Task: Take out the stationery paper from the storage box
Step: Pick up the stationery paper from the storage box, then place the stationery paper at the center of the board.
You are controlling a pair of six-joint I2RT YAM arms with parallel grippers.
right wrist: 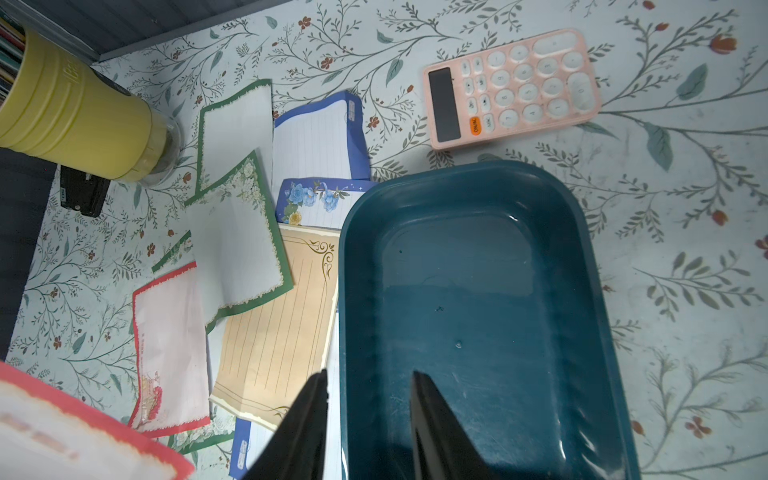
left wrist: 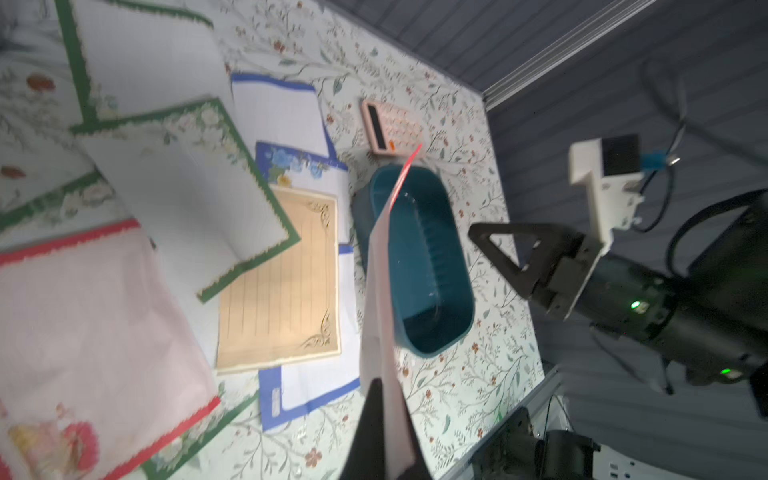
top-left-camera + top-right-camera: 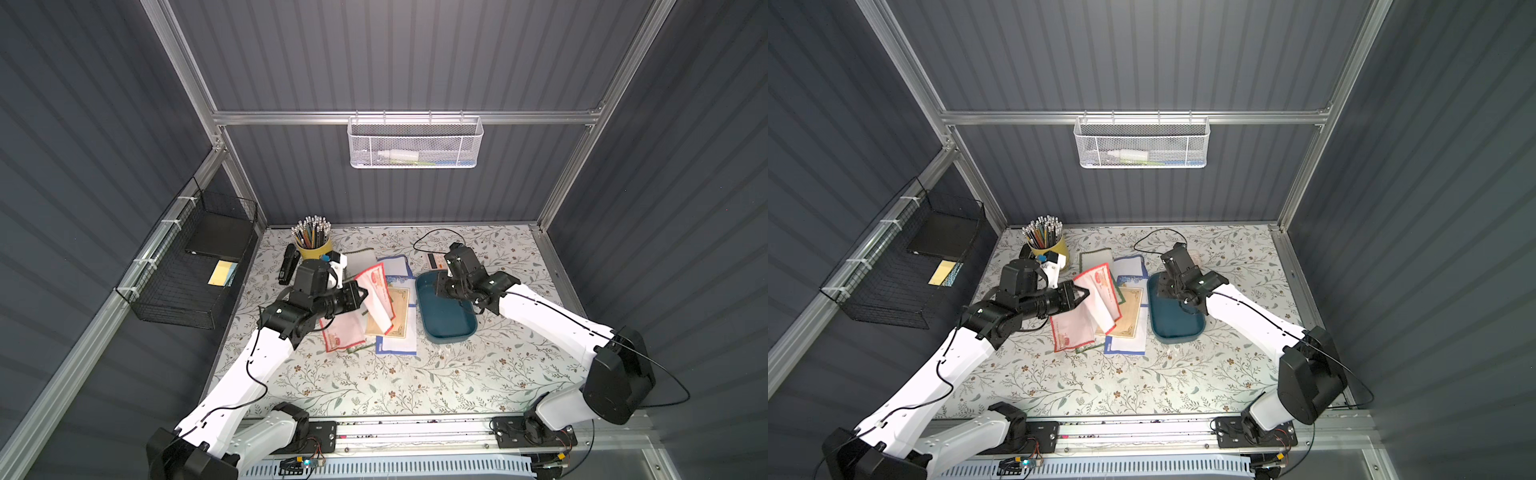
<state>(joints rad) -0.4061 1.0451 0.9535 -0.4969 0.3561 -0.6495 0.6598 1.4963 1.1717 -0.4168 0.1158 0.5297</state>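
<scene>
- One red-edged sheet point(image 3: 379, 301) of the stationery paper point(image 1: 274, 332) up in the air, pinched tight between the closed fingers of the left gripper point(image 3: 364, 296), bent and turned on its edge.
- All the other stationery paper flat on the table point(image 1: 685, 166), under and just past the left gripper. A messy pile, one sheet over another: green-edged, blue-edged, pink with a red edge, one tan.
- Pile right up against the long side of the storage box point(image 1: 478, 291), outside it.
- Storage box straight under the right gripper point(image 1: 368, 376), dark blue floor in plain sight.
- Right gripper well above the box, fingers apart and clamped on nothing. Both fingers up in the air, neither inside the box.
- Pink calculator point(image 1: 513, 87) on the table past the far end of the box from the right gripper, near the box but not touching.
- Yellow cup point(image 3: 313, 246) full of pencils just behind the left gripper's wrist.
</scene>
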